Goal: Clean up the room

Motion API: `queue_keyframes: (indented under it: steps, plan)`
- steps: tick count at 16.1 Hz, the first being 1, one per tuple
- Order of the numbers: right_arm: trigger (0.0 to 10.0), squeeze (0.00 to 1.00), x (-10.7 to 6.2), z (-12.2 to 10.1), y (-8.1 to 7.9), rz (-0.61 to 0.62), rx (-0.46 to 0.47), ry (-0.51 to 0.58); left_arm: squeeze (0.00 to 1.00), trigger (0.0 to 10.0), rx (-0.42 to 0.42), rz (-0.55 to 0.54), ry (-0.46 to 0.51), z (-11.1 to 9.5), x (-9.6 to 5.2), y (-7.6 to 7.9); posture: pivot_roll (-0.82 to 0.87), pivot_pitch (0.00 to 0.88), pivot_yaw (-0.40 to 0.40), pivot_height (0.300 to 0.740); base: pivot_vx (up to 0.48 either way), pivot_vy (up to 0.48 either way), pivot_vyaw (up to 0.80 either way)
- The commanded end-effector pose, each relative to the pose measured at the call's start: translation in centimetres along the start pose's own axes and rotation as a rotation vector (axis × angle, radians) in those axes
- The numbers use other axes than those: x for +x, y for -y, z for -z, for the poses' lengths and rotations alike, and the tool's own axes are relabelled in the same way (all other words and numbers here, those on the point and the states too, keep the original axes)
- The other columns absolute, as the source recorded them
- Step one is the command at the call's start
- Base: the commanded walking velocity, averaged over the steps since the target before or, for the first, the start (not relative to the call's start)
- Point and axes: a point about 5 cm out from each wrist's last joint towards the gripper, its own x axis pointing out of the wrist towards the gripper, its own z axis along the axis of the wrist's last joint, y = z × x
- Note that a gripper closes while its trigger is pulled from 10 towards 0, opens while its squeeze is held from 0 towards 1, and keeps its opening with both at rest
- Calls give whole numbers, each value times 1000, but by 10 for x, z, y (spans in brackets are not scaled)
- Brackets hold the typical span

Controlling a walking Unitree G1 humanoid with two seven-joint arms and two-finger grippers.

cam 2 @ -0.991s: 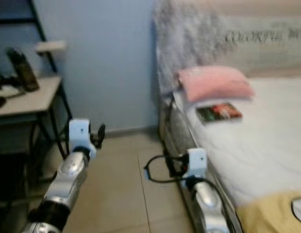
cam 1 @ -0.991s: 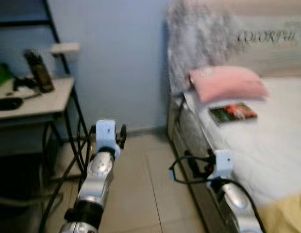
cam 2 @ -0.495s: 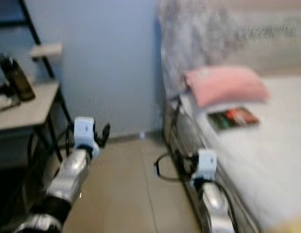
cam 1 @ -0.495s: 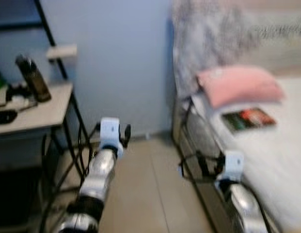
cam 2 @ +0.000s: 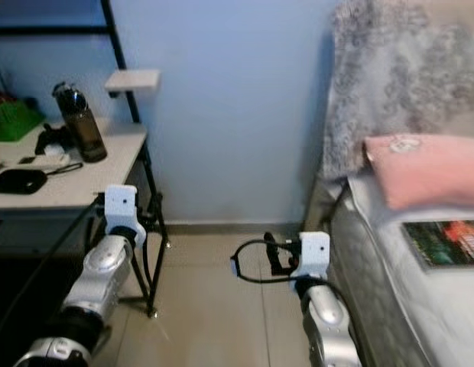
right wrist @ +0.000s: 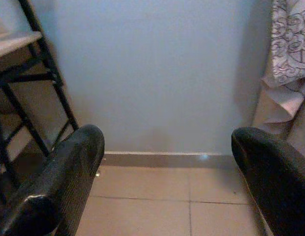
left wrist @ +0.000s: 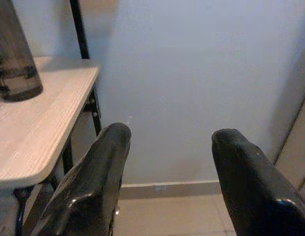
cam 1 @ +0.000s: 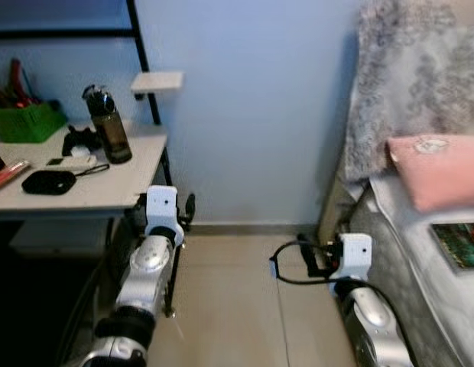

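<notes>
A white desk (cam 1: 107, 193) on black legs stands at the left, carrying a dark bottle (cam 1: 111, 126), a black game controller (cam 1: 82, 140), a white remote (cam 1: 69, 162), a black pouch (cam 1: 48, 182) and a green basket (cam 1: 27, 122). At the right is a bed (cam 1: 405, 252) with a pink pillow (cam 1: 439, 168) and a book (cam 1: 460, 243). My left gripper (left wrist: 172, 135) is open beside the desk's corner, above the floor. My right gripper (right wrist: 167, 135) is open too, held over the tiles close to the bed's side. Neither holds anything.
A blue wall (cam 1: 252, 115) closes off the far side. A grey patterned blanket (cam 1: 413, 84) hangs over the headboard. A small white shelf (cam 1: 157, 81) juts from the black rack above the desk. Beige floor tiles (cam 1: 229, 306) run between desk and bed.
The whole picture has shifted: the camera has swung left, so the desk takes up more of the picture and the bed sits further right. Both arms keep their posture, still open.
</notes>
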Motion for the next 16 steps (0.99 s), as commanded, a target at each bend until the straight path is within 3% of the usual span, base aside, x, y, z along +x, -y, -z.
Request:
queue_keyframes:
  steps: [1, 8, 10, 11, 12, 13, 14, 15, 16]
  plan:
    - [10000, 0, 2, -4, 0, 7, -4, 18, 0, 10000, 16, 8, 15, -3, 1, -4, 121, 0, 35, 740, 480, 0, 0]
    - [10000, 0, 3, -4, 0, 8, -13, 18, 0, 10000, 39, 56, 36, -10, 6, -15, 126, 0, 31, 740, 480, 0, 0]
    - [10000, 0, 0, -1, 1, 16, -12, 10, 0, 10000, 10, 7, 14, -8, 6, -26, 127, 0, 31, 740, 480, 0, 0]
    - [10000, 0, -16, 3, 4, -5, -49, 3, 0, 10000, -2, 23, -57, 19, -21, -30, 127, 0, 28, 740, 0, 0, 0]
    - [10000, 0, -37, 12, 11, 7, -48, -14, 0, 10000, -18, 131, -98, 42, -57, -17, 133, 0, 21, 740, 0, 0, 0]
    - [10000, 0, -60, 17, 19, 44, -26, -11, 0, 10000, -48, 254, 3, 35, -85, 3, 138, 0, 14, 740, 0, 0, 0]
    - [10000, 0, -81, 24, 19, 39, -50, -30, 0, 10000, -79, 265, 51, 21, -86, 14, 147, 0, -8, 740, 0, 0, 0]
    - [10000, 0, -85, 25, 19, 49, -44, -41, 0, 10000, -123, 220, 34, 20, -82, 11, 146, 0, -15, 740, 0, 0, 0]
    - [10000, 0, -86, 24, 20, 49, -58, -52, 0, 10000, -114, 232, 29, 18, -85, 15, 142, 0, -16, 740, 0, 0, 0]
